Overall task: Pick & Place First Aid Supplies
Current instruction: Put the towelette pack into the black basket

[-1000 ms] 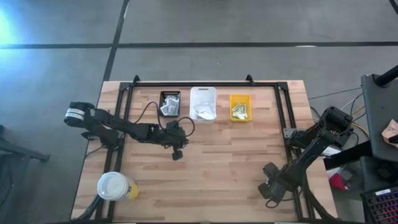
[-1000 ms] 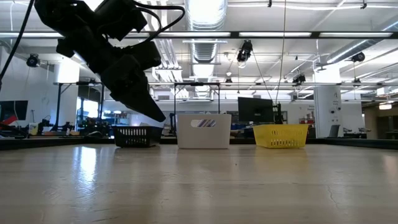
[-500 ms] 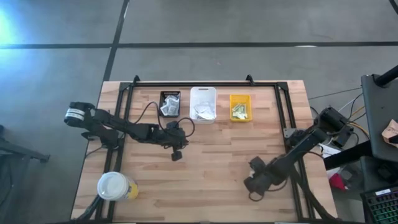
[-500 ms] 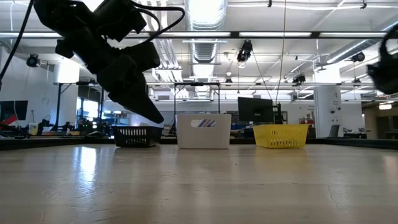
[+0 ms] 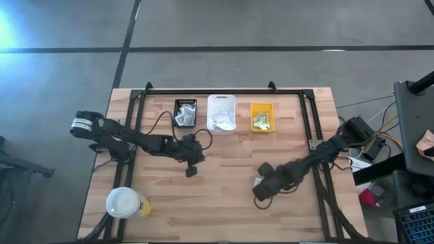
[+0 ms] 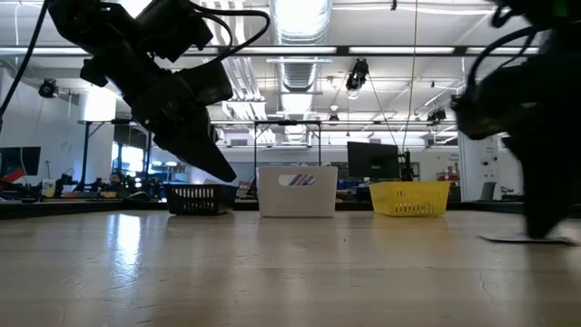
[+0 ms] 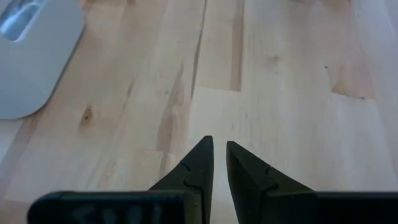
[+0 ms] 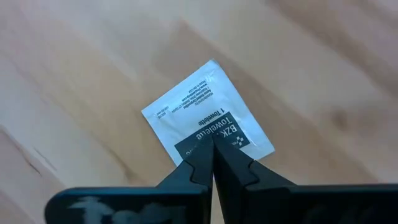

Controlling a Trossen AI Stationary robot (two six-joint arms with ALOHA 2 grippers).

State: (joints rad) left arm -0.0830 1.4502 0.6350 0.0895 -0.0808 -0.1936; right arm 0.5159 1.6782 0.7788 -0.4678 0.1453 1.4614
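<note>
Your wooden table point(image 5: 224, 203): black bin point(image 5: 184, 112), white bin point(image 5: 221, 112) and yellow bin point(image 5: 262, 116) along the far edge; lidded cup point(image 5: 125, 202) near left; white towelette packet point(image 8: 207, 127) right of centre.

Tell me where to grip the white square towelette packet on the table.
The white square paper towelette packet lies flat on the bare wooden table. Come straight down from above and pinch one free edge or corner, probably sliding a fingertip under it. The right tool, shut, presses on its dark printed patch, sliding the packet over the table.
</note>
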